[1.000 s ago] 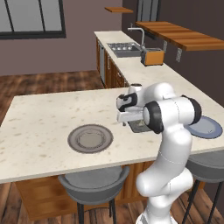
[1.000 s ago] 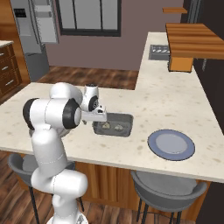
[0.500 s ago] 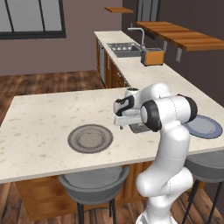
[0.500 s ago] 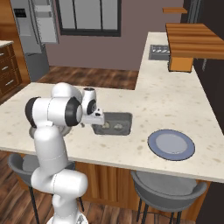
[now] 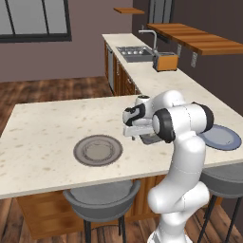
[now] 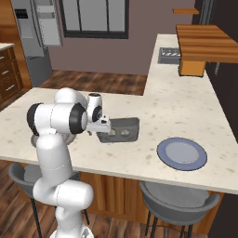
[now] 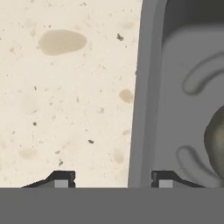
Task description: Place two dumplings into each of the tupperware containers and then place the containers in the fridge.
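Observation:
A dark grey tupperware container sits on the island counter with two pale dumplings in it. My gripper is low over its left end, also in the left base view, where the arm hides most of the container. In the hand view the gripper straddles the container's raised rim. One fingertip is over bare counter and the other inside the tray. The jaws stand apart, and the outer one is clear of the rim. One dumpling lies at the right edge. The fridge stands far back left.
A round grey plate lies on the island to the left of the arm. A flat blue-grey plate rests near the front edge on the right. Grey stools stand under the counter's front, and a sink is at the back.
The hand has sunk lower onto the container's left rim, and the jaws have drawn closer together. The container has shifted slightly back and to the left; the plates have not moved.

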